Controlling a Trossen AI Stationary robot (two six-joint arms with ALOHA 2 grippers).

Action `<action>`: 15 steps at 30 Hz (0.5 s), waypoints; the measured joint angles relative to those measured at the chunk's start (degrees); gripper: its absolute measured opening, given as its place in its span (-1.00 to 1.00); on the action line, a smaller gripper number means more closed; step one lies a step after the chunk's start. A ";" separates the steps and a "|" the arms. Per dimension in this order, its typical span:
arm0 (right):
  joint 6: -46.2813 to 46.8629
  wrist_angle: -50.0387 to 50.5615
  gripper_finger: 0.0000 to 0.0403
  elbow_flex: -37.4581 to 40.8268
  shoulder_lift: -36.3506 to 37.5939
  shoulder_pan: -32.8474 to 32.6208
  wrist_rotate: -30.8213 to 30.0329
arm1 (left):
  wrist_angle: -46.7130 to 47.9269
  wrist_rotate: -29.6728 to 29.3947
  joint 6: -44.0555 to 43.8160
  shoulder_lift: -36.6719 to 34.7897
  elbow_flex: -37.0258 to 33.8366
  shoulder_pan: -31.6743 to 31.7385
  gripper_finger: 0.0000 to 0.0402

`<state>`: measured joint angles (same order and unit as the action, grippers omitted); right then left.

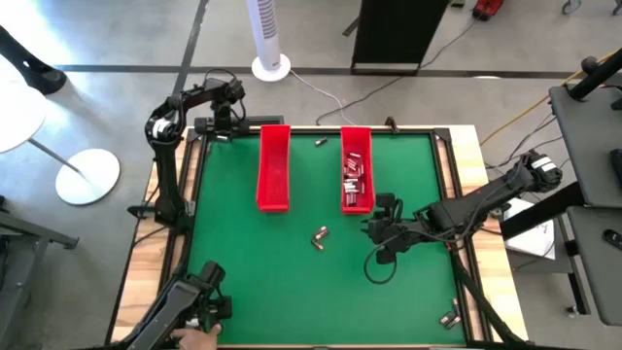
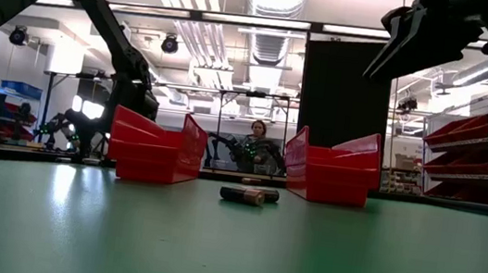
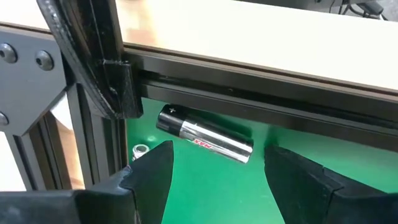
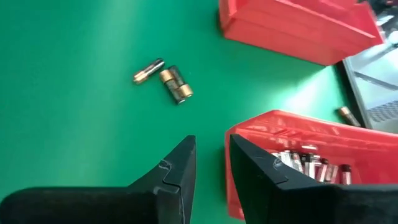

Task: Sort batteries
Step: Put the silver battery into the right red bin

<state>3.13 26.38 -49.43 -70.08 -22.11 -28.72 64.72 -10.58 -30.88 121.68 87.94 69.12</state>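
Near the middle of the green tabletop (image 1: 292, 282) lie three loose batteries (image 1: 320, 235), two side by side and a third at an angle to them, with nothing gripping them. More batteries fill the near end of the right red tray (image 1: 356, 185), one lies alone between the two trays toward the far edge (image 1: 321, 142), a silver-and-black one sits against the frame at the far left corner (image 3: 205, 138), and a few rest by the near right corner (image 1: 449, 318). The left red tray (image 1: 274, 167) looks empty from above. The right gripper (image 4: 210, 163) hangs above the table just off the near end of the right tray, its fingers drawn close with a narrow gap between them and nothing held; I judge that it stands between picks, with the central three as the nearest work. The next move would call for spreading the fingers, descending over one battery of the three and closing across its barrel without nudging its neighbours, since they lie close together. The left gripper (image 3: 214, 180) waits at the far left corner, fingers apart on either side of the battery there, not touching it. A hand (image 1: 199, 340) shows at the near edge by another dark arm.
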 joint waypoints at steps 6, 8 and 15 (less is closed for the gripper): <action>-0.05 -0.10 -0.44 0.00 0.00 0.82 -1.36 | 0.67 0.66 1.97 -0.11 0.02 0.00 0.15; -0.21 -0.09 -0.40 0.00 0.00 1.21 -1.36 | 1.15 0.90 3.32 -0.12 0.06 -0.28 0.16; -1.58 -0.47 -0.30 0.00 0.00 3.53 -1.36 | 2.57 1.56 11.74 -0.43 5.60 -4.40 0.23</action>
<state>1.54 25.91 -49.43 -70.08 -18.58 -30.09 67.29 -9.02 -19.14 121.24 93.54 64.73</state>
